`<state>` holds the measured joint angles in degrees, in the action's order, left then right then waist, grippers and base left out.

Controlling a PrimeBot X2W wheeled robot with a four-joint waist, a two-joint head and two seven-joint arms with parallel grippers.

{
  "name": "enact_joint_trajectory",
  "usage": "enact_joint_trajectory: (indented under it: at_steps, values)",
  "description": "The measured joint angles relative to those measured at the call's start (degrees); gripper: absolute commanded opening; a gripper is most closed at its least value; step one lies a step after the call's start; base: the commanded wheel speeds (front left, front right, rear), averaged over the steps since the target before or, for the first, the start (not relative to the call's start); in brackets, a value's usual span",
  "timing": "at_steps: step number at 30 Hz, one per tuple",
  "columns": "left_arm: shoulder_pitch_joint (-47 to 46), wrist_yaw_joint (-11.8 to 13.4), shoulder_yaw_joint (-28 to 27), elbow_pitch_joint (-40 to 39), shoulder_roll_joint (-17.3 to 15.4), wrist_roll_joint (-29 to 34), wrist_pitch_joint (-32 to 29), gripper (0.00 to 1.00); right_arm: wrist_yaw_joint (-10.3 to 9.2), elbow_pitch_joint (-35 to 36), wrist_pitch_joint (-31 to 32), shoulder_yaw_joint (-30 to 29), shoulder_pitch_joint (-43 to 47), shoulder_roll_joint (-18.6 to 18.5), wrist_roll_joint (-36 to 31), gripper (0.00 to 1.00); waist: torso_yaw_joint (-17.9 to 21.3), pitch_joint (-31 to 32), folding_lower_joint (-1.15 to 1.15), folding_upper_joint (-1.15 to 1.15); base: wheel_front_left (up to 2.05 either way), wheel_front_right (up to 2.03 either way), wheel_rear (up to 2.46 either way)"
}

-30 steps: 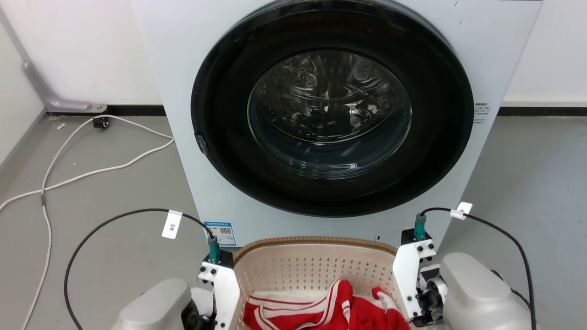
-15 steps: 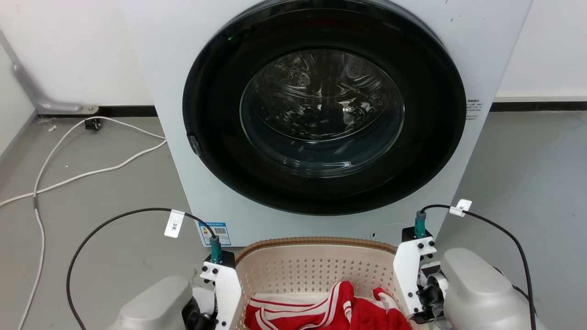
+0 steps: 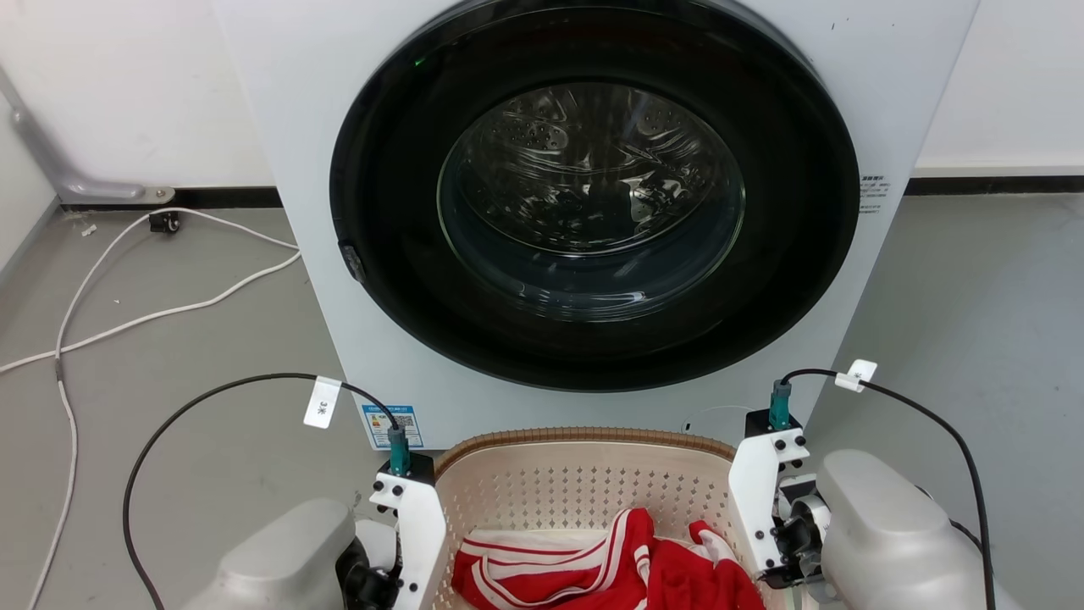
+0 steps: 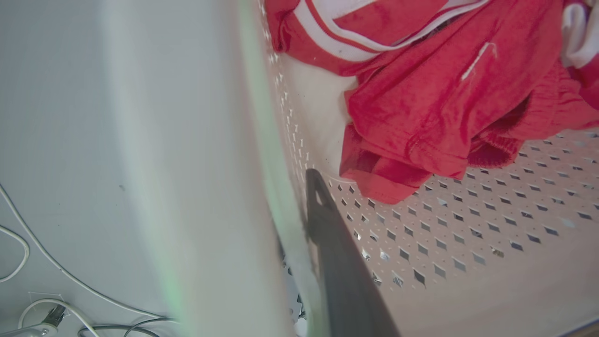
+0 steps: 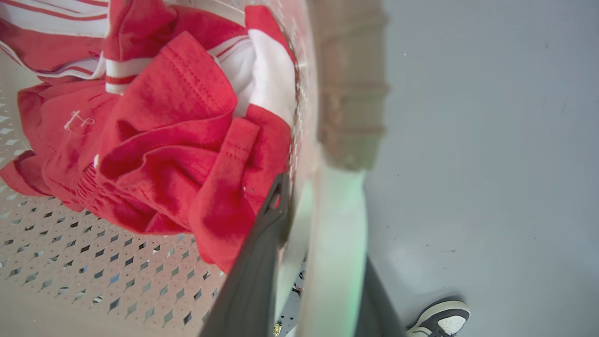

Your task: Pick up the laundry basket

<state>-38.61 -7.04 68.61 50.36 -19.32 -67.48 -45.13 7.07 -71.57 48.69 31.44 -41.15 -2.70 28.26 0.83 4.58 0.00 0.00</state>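
Surroundings: a large white front-loading washing machine (image 3: 279, 212) fills the far centre. Its round black glass door (image 3: 593, 203) is closed, and the steel drum is visible through the glass. There is a small blue label (image 3: 392, 424) on the machine's lower left front. Grey floor (image 3: 974, 322) lies on both sides. A thin white cable (image 3: 169, 313) snakes across the floor at far left, well apart from the basket. A black-and-white trainer (image 5: 440, 320) stands on the floor at near right.

In the way: the machine front stands directly beyond the basket's far rim. Cannot tell whether they touch.

Task thing: the cream perforated plastic laundry basket (image 3: 584, 438) with a brown woven-look rim sits near centre, between the two arms.

Contents: a crumpled red garment with white stripes (image 3: 593, 568) lies in the basket. Part of the perforated inner surface is left bare.

Right end effector (image 5: 323, 196): the dark fingers straddle the basket's right side. One is inside, touching the garment, and one is outside. The white side handle (image 5: 337, 243) fills the gap between them, so it is clamped on the basket.

Left end effector (image 4: 295, 196): one dark finger (image 4: 332, 243) lies along the inside of the left wall. The other is hidden behind the blurred pale basket edge. Cannot tell whether it is clamped.
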Motion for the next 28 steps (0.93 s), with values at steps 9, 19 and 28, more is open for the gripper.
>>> enact_joint_trajectory:
  at_steps: [9, 19, 28]
  values:
    - [-0.4, 0.0, 0.8, 0.2, 0.0, -1.0, 0.3, 0.00, 0.00, -0.6, -0.2, 0.3, -0.6, 0.0, 0.4, 0.00, -0.1, 0.1, 0.00, 0.00, 0.00, 0.00, 0.00]
    - [-0.7, 0.0, 1.5, 0.5, 0.0, -1.9, 0.4, 0.00, 0.00, -0.7, -0.2, 0.9, -0.7, 0.0, 1.0, 0.00, -0.2, -0.1, 0.00, 0.00, 0.00, 0.00, 0.00]
    - [-0.8, 0.0, 2.0, 1.0, 0.1, -2.5, 0.6, 0.00, 0.00, -0.9, -0.3, 1.3, -0.7, 0.0, 1.5, 0.00, -0.3, -0.1, 0.00, 0.00, 0.00, 0.00, 0.00]
